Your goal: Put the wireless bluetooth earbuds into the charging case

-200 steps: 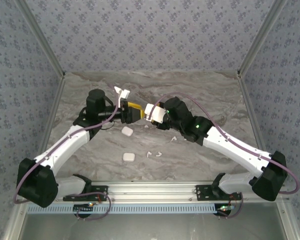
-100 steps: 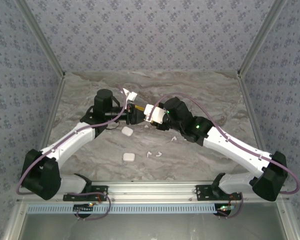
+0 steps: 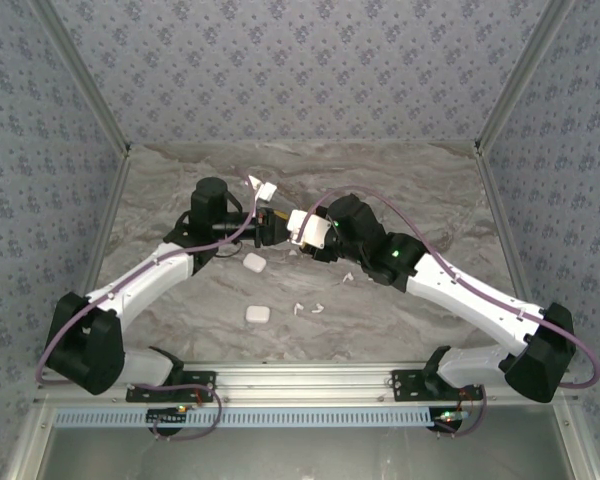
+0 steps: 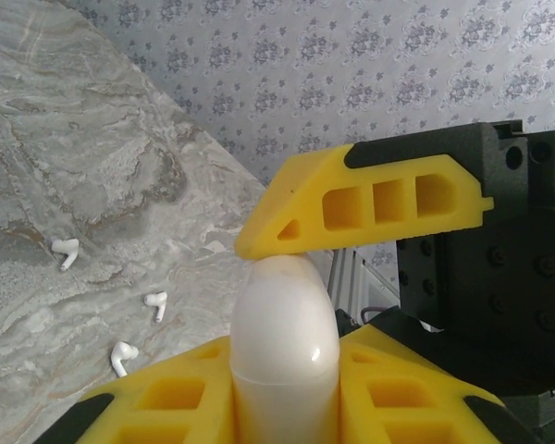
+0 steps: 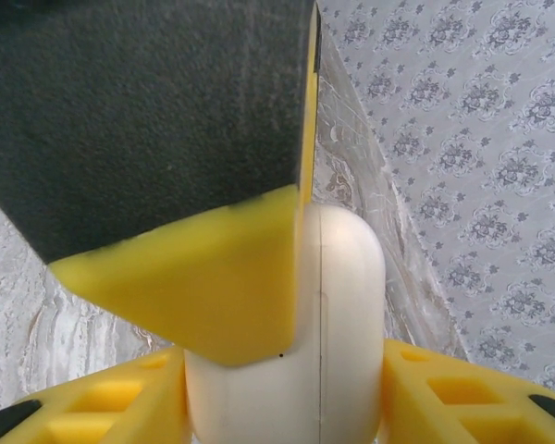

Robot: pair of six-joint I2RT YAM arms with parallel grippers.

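Left end effector [image 4: 287, 301] and right end effector [image 5: 291, 305] both clamp a glossy charging case [image 4: 287, 347], seemingly the same one, above the surface's [image 3: 430, 195] middle. Loose earbuds [image 4: 67, 252] lie on it nearby. They look tiny, light and slippery, best pinched at the stem.

Cropped at the lower edge: case [image 4: 285, 361]. On right wrist, half masked by finger [image 5: 166, 166]. Overhead, too tiny to count: earbuds [image 3: 300, 308].
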